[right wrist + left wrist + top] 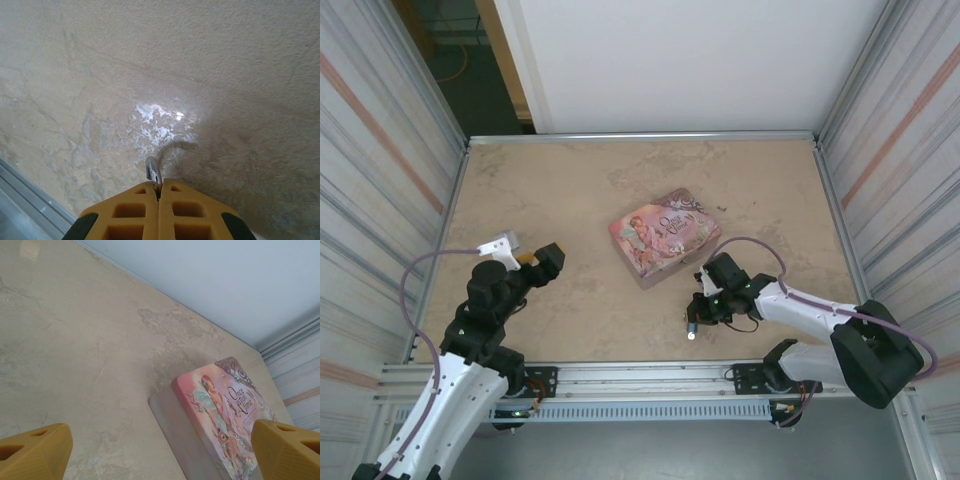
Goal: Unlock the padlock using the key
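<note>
My right gripper is shut on the key, at the padlock, just above the table. Only the padlock's thin metal shackle pokes out past the yellow fingertips; its body is hidden under them. In the top view the right gripper points down at the near middle of the table, with a small blue and shiny bit, the padlock, at its tip. The key is out of view. My left gripper hangs open to the left of the pink tin, holding nothing. Its yellow fingers stand wide apart.
A pink illustrated tin lies in the middle of the table, just beyond the right gripper, and shows as the tin in the left wrist view. Metal rails edge the table, and corrugated walls rise on both sides.
</note>
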### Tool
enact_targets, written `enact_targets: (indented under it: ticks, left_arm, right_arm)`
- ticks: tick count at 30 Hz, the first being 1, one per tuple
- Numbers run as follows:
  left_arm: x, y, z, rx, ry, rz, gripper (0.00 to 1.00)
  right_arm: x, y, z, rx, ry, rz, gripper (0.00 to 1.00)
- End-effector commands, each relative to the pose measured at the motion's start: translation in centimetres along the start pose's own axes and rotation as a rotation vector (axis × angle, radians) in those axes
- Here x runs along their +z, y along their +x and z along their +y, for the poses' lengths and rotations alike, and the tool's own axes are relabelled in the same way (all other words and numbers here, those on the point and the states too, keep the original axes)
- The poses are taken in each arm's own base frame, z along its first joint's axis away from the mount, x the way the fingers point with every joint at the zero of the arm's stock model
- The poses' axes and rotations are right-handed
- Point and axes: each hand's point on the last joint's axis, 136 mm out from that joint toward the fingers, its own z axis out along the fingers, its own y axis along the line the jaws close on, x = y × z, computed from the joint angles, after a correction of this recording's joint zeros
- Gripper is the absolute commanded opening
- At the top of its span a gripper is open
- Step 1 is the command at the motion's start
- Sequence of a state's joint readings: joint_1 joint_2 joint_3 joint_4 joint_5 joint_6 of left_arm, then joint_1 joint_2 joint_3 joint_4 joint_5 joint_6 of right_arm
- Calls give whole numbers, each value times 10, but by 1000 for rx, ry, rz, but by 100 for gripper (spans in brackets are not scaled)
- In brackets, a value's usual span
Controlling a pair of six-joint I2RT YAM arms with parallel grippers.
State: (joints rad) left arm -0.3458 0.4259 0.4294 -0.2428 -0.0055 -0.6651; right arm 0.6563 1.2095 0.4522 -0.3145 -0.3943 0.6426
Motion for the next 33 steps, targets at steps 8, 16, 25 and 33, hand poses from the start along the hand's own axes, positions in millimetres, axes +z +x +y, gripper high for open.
enact_targets:
  ticks: [8,16,25,33]
  left_arm:
    - [-1,0,7,12,-32,-8,92]
    - [-3,-2,8,29,-41,-9,93]
    - [-9,-9,7,51,-56,-29,93]
    - [-18,-20,12,82,-99,-74,96]
  right_arm:
    - [0,5,-10,-18,55,13,16]
    - [-13,-6,-3,-62,69,-37,24]
    - [-42,-34,7,-117,92,-188,33]
    - [-83,-73,1,-117,128,-397,39]
